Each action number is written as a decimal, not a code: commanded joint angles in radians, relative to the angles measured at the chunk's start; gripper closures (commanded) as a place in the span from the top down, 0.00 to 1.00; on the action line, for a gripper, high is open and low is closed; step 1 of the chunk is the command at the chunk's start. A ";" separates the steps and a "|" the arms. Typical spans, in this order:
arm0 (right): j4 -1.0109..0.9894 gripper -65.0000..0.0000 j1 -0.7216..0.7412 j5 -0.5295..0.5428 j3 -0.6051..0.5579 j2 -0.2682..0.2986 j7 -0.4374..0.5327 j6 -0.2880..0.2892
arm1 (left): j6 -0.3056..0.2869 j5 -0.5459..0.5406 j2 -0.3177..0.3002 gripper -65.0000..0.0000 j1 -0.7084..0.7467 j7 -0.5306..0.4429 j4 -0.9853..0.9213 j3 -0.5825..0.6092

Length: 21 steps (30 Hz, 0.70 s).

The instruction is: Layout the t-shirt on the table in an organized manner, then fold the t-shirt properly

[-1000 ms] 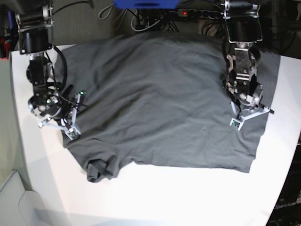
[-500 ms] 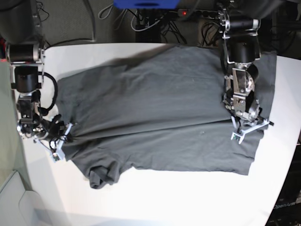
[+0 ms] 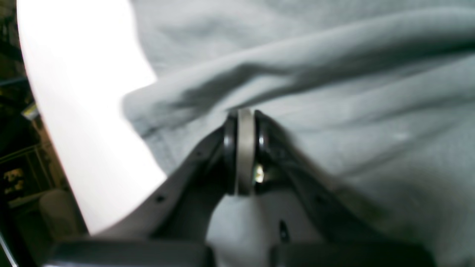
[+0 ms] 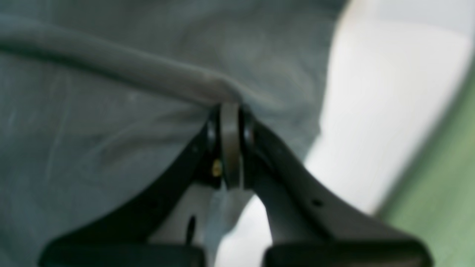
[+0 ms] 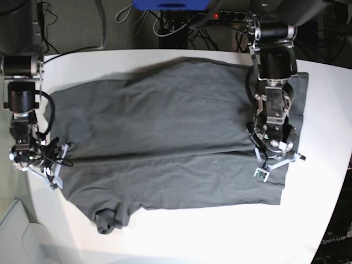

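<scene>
The dark grey t-shirt (image 5: 165, 121) lies spread across the white table (image 5: 192, 231), with one sleeve bunched at the front left (image 5: 107, 220). A taut crease runs across the cloth between my two grippers. On the shirt's right side, my left gripper (image 5: 273, 163) is shut on a pinch of fabric near the hem. The left wrist view shows the left gripper (image 3: 243, 115) clamped on that fold of the t-shirt (image 3: 352, 92). My right gripper (image 5: 56, 168) is shut on the shirt's left edge, and the right wrist view shows the right gripper (image 4: 230, 109) pinching the ridge of the t-shirt (image 4: 92, 122).
A power strip (image 5: 231, 15) and cables lie behind the table's far edge, beside a blue object (image 5: 170, 4). The table's rounded left edge (image 5: 30, 198) is close to my right gripper. Bare table (image 3: 74, 92) shows beside the hem in the left wrist view.
Both grippers, still shut on the shirt, have moved leftward and toward the front. The shirt has slid left with them, and a straight crease has formed between them.
</scene>
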 commanded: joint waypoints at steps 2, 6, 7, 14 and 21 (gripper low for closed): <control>0.106 0.00 0.013 0.000 0.007 0.022 -0.003 -0.006 | 0.014 0.012 -0.019 0.00 -0.040 0.022 0.065 0.001; 0.281 0.00 -0.030 -0.005 0.007 0.025 -0.074 -0.006 | 0.014 0.022 -0.020 0.00 -0.041 0.035 0.128 0.001; 0.331 0.00 -0.042 -0.005 0.007 0.025 -0.107 -0.006 | 0.014 0.022 -0.017 0.00 -0.041 0.035 0.148 0.003; 0.687 0.00 -0.180 0.001 0.146 -0.012 -0.373 -0.003 | 0.011 0.012 0.051 0.00 0.037 0.179 0.298 0.152; 0.934 0.00 -0.334 0.000 0.360 -0.124 -0.529 0.026 | 0.014 0.013 0.153 0.00 0.123 0.177 0.340 0.405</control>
